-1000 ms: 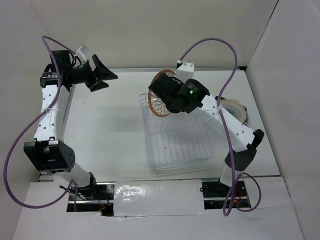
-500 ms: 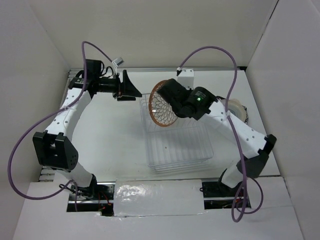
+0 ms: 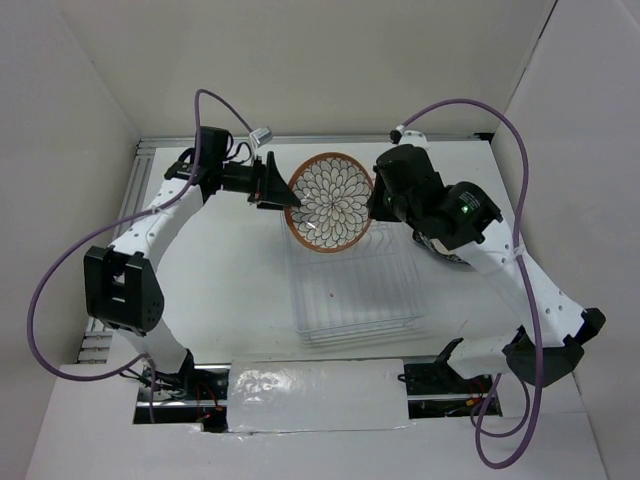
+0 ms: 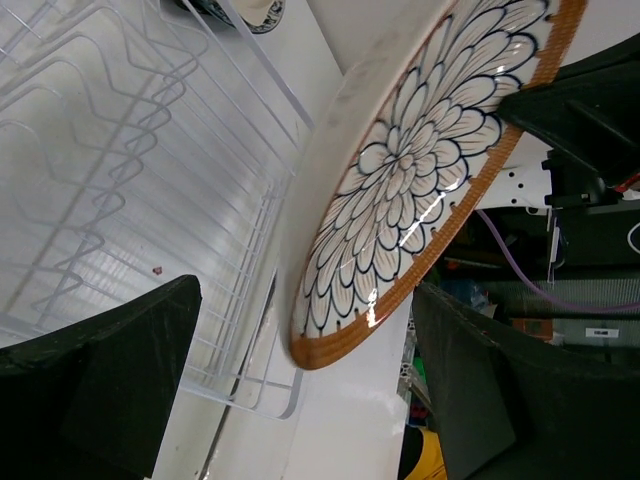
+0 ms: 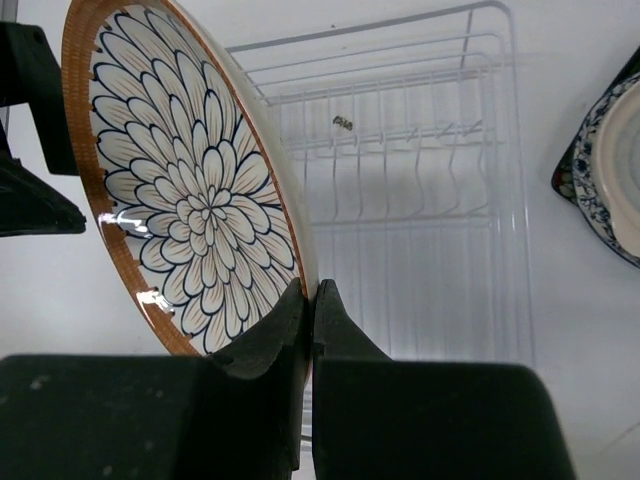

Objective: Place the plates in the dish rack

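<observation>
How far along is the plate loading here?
Nothing looks done: the dish rack holds no plate. In hand: the right gripper is shut on the brown-rimmed petal plate, held over the rack's far end, with the left gripper open by its opposite rim. Left: seating this plate, then the stacked plates beside the rack.

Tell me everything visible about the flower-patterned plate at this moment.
The plate is round, glossy ceramic, white with dark-outlined petals radiating from the centre and an orange-brown rim. It is held tilted on edge in the air above the far end of the dish rack, not in a slot. The right gripper is clamped on its rim. The left gripper is open, straddling the opposite edge without closing on it.
</observation>
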Robot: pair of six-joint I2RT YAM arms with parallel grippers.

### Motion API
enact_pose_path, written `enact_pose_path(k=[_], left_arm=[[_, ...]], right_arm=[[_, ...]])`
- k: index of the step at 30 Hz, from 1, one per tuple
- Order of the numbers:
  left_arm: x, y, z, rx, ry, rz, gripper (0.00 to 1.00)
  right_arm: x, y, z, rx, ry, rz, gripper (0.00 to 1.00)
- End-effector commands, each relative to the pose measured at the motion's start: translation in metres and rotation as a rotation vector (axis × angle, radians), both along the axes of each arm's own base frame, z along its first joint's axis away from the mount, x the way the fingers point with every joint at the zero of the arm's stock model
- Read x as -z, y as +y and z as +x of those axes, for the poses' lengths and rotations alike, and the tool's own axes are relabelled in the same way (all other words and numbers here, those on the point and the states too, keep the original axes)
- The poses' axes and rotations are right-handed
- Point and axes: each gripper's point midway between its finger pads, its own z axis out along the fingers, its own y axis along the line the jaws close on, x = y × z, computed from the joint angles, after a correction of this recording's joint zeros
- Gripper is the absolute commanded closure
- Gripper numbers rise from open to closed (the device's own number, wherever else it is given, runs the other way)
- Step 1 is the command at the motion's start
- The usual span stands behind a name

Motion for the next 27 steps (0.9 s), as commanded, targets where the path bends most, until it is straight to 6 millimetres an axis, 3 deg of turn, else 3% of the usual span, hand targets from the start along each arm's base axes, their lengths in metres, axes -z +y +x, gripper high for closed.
enact_pose_path(k=[1,6,12,13,17,20,21,22,23,24,27], left_arm=[[-0.015,-0.007,0.003,0.049,-0.083,-0.040,0.01],[-0.016,-0.019,-0.001,0.085,-0.082,-0.054,0.07],[-0.014,-0.027,-0.003,0.092,-0.067,-0.058,0.43],[-0.013,-0.029,-0.002,0.096,-0.066,-0.060,0.58],[-0.017,-0.030,0.001,0.095,-0.055,-0.064,0.97],[-0.023,-0.030,0.000,0.121,-0.043,-0.084,1.00],[-0.025,-0.031,-0.001,0.133,-0.049,-0.094,1.00],[-0.028,-0.031,-0.002,0.143,-0.054,-0.103,1.00],[-0.032,-0.030,-0.006,0.159,-0.050,-0.118,1.00],[-0.034,-0.030,-0.005,0.164,-0.061,-0.126,1.00],[-0.040,-0.029,-0.009,0.176,-0.084,-0.142,1.00]], right_arm=[[-0.051,0.014,0.010,-0.027,-0.147,0.196,1.00],[-0.052,0.014,0.012,-0.041,-0.135,0.240,1.00],[-0.050,0.012,0.014,-0.039,-0.127,0.253,1.00],[-0.049,0.013,0.013,-0.052,-0.123,0.265,1.00],[-0.047,0.015,0.013,-0.081,-0.118,0.296,1.00],[-0.049,0.018,0.011,-0.119,-0.122,0.338,1.00],[-0.049,0.018,0.011,-0.129,-0.121,0.350,0.92],[-0.044,0.018,0.011,-0.147,-0.105,0.362,0.59],[-0.050,0.019,0.009,-0.161,-0.127,0.385,0.44],[-0.045,0.019,0.010,-0.169,-0.111,0.396,0.25],[-0.041,0.016,0.011,-0.165,-0.108,0.410,0.17]])
